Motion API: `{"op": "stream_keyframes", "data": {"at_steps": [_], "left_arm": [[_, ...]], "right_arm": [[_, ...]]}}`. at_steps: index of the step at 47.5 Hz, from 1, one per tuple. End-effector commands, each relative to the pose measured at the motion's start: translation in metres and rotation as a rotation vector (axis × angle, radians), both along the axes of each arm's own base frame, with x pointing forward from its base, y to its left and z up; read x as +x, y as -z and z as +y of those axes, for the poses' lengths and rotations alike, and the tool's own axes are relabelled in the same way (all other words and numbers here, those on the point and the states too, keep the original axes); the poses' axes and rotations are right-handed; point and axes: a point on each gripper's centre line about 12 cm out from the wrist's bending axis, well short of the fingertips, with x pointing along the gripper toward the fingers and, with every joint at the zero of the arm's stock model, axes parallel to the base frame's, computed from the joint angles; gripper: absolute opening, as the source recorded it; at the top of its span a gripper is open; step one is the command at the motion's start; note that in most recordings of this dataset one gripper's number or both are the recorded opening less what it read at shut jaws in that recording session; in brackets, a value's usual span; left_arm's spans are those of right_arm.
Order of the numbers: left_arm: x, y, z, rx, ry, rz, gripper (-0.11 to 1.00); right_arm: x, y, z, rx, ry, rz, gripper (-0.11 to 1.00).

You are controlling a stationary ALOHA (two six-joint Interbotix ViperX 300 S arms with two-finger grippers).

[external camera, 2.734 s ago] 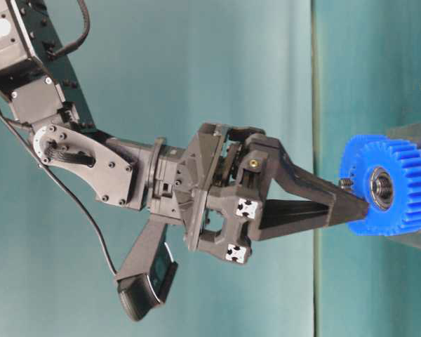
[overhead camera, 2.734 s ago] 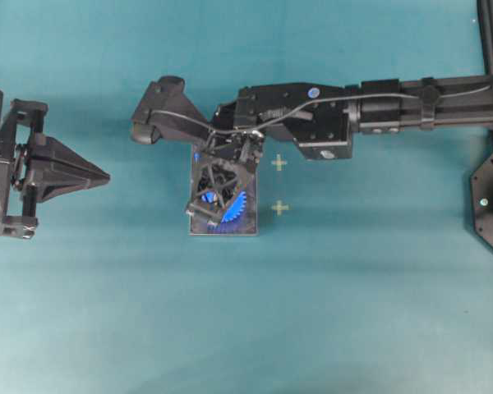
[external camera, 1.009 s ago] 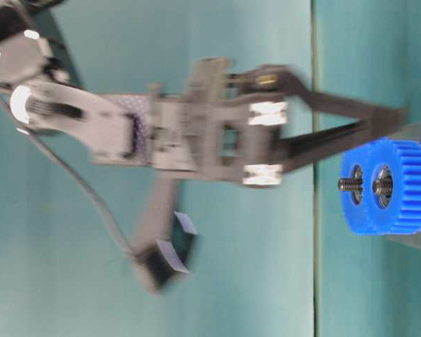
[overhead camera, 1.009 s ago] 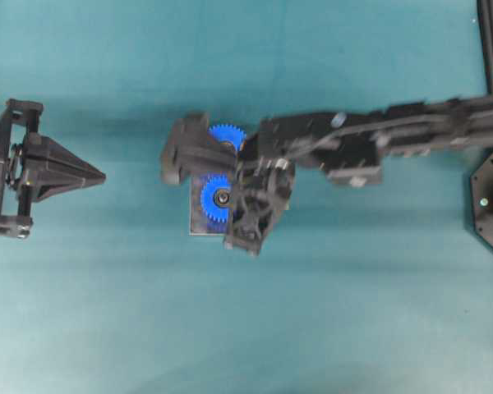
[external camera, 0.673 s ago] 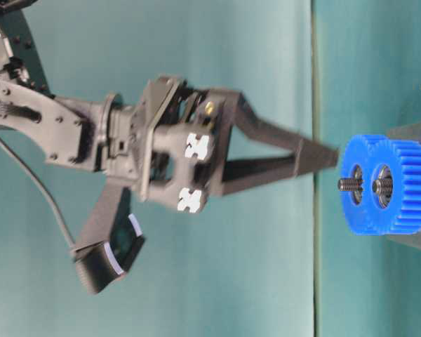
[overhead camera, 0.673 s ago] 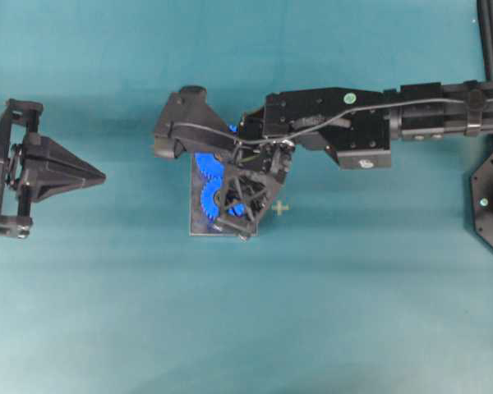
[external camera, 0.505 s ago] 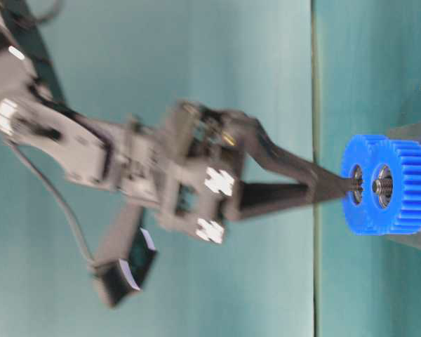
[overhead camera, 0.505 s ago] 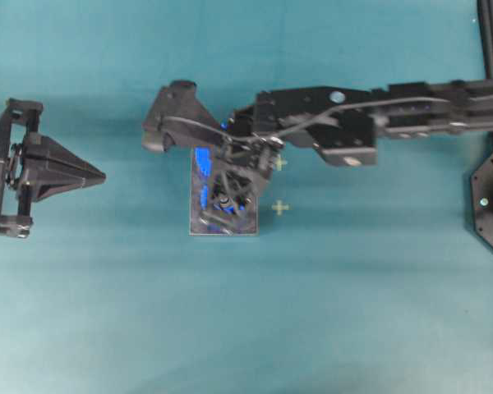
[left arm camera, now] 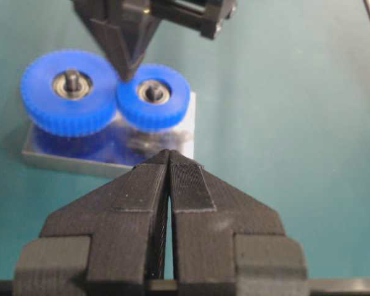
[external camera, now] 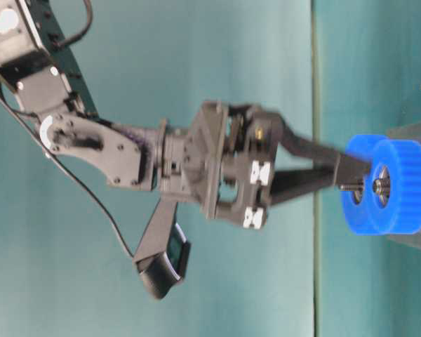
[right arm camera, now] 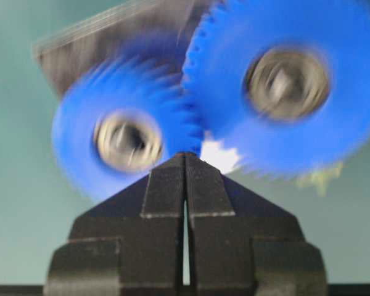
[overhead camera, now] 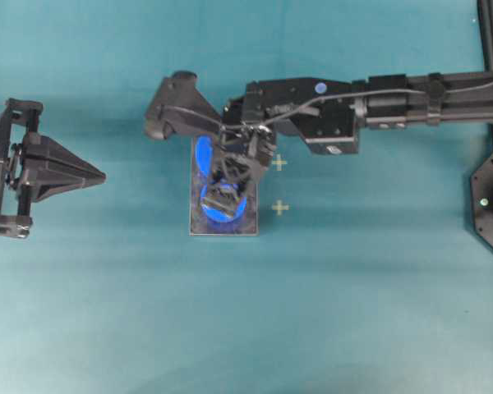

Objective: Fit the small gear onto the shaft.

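I have the small gear (left arm camera: 153, 94) sitting down over the shaft (left arm camera: 152, 90) now, flat on the grey plate (left arm camera: 43, 152) and meshed beside the larger gear (left arm camera: 69, 88). A second ago the right gripper (left arm camera: 128, 66) was already over the plate by the gears; since then I've shifted it slightly across, and its clenched jaws, holding nothing, now press their tip at the seam where the two gears meet. The gears blur in the right wrist view (they may be turning under that push). I judge the fitting essentially done, with only seating left to confirm. My left gripper (left arm camera: 168, 161) waits well apart over the surface (overhead camera: 353, 312), jaws clenched and empty.
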Motion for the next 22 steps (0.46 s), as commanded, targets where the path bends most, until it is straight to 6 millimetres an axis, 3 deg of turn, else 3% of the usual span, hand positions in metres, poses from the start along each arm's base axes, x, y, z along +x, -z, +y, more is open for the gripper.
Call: {"op": "stream_keyframes", "data": {"at_steps": [1,13,22], "left_arm": [[0.001,-0.004,0.000,0.004,0.000,-0.020,0.00],[0.001,-0.006,0.000,0.002,0.000,-0.025,0.00],[0.001,-0.007,0.000,0.004,0.000,-0.028,0.00]], "right_arm": [[-0.006,-0.026,0.020,0.006,-0.043,-0.033,0.00],[-0.017,-0.061,0.015,-0.015,-0.055,-0.107,0.00],[-0.030,-0.069,0.005,-0.037,-0.055,-0.185,-0.01]]}}
